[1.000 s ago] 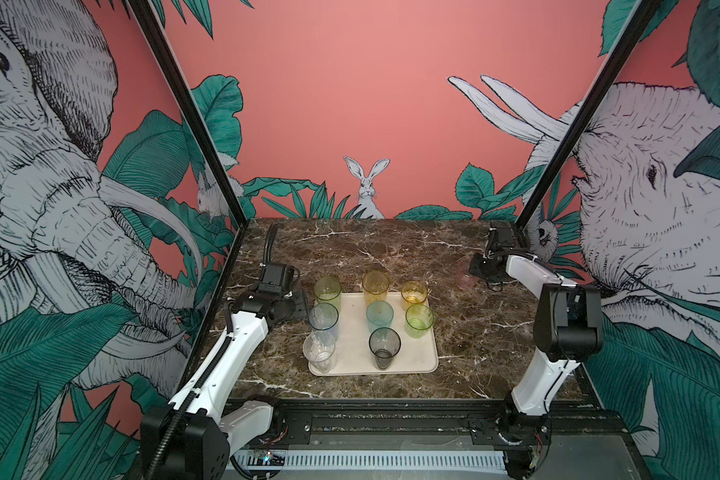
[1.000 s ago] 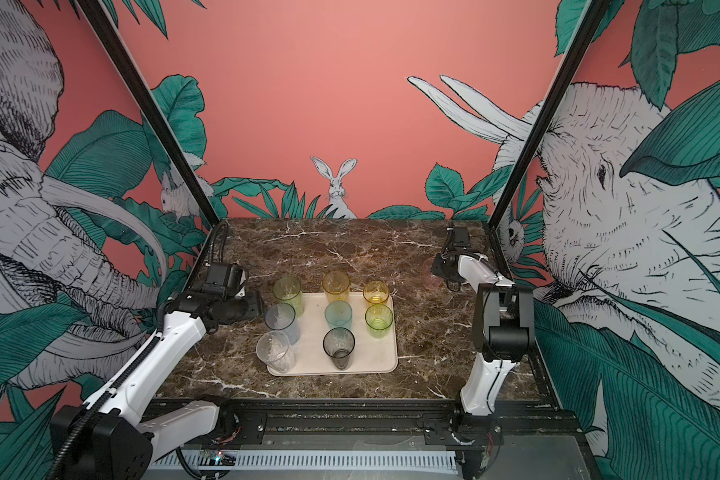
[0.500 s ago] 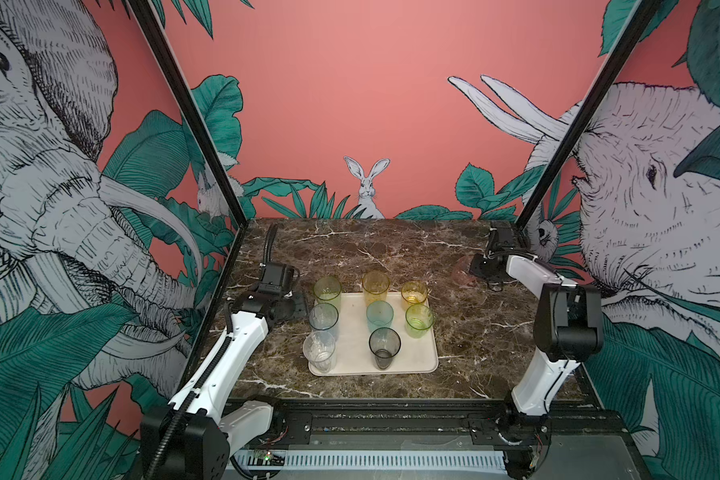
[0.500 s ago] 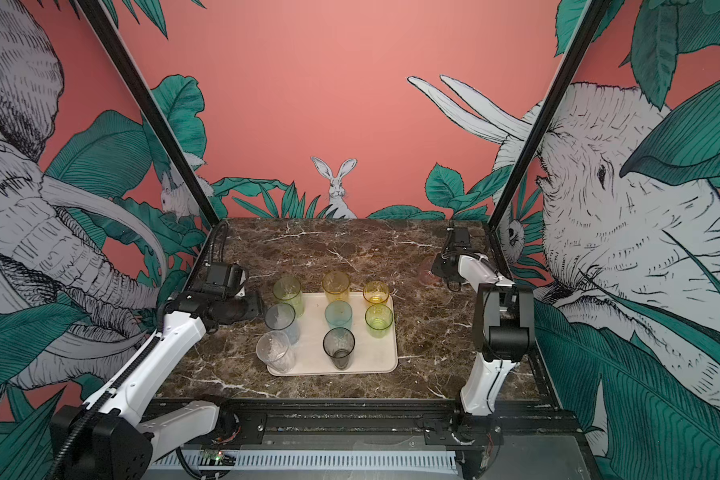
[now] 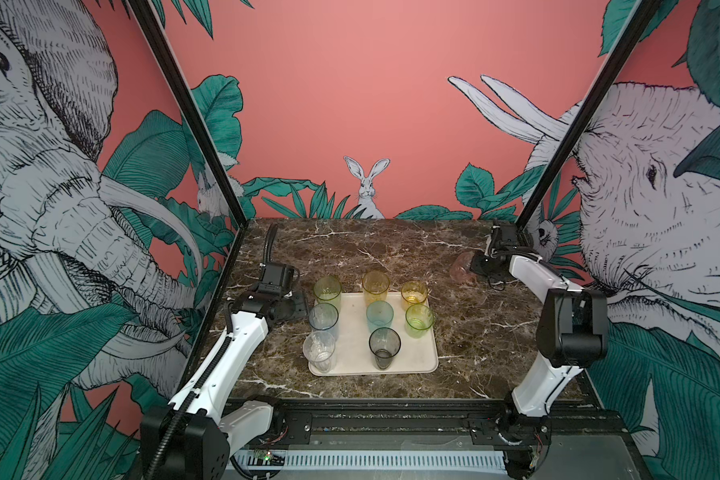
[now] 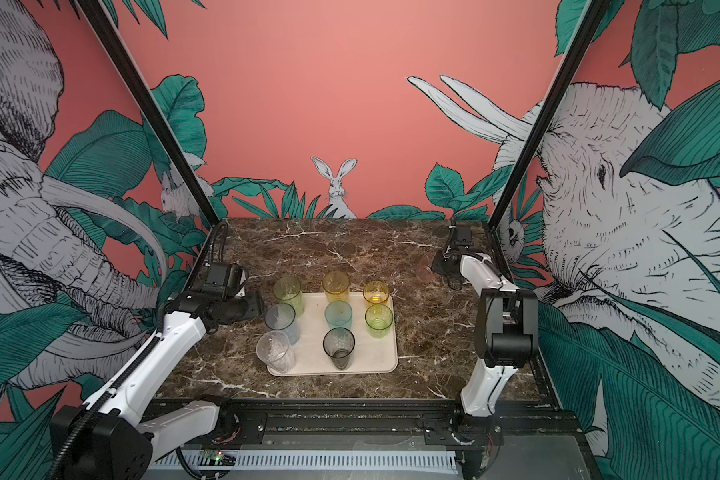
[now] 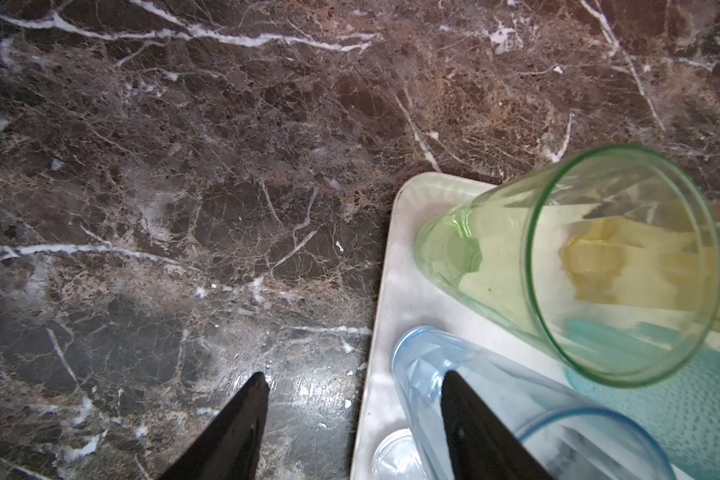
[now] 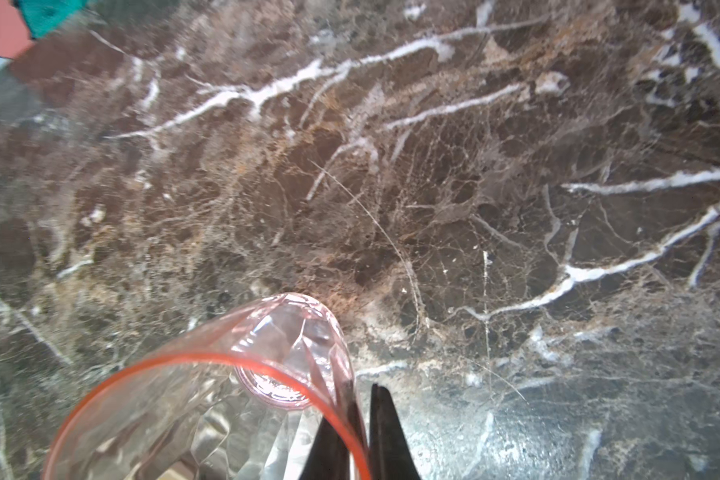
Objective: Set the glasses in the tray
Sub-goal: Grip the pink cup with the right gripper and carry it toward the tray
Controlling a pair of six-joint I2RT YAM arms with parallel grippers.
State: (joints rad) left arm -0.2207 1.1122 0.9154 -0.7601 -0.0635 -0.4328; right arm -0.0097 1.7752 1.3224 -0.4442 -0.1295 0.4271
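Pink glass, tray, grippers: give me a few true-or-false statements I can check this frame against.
The pink glass stands in the tray. False: it is outside the tray, over the marble table to its right.
The right gripper is shut on the pink glass's wall. True.
The left gripper holds the pale blue glass. False: it is open and empty, beside that glass.
Eight glasses stand in the tray. True.

The tray (image 5: 418, 355) holds eight glasses (image 5: 379, 313); the ninth glass (image 5: 460, 269) is well apart, behind-right.
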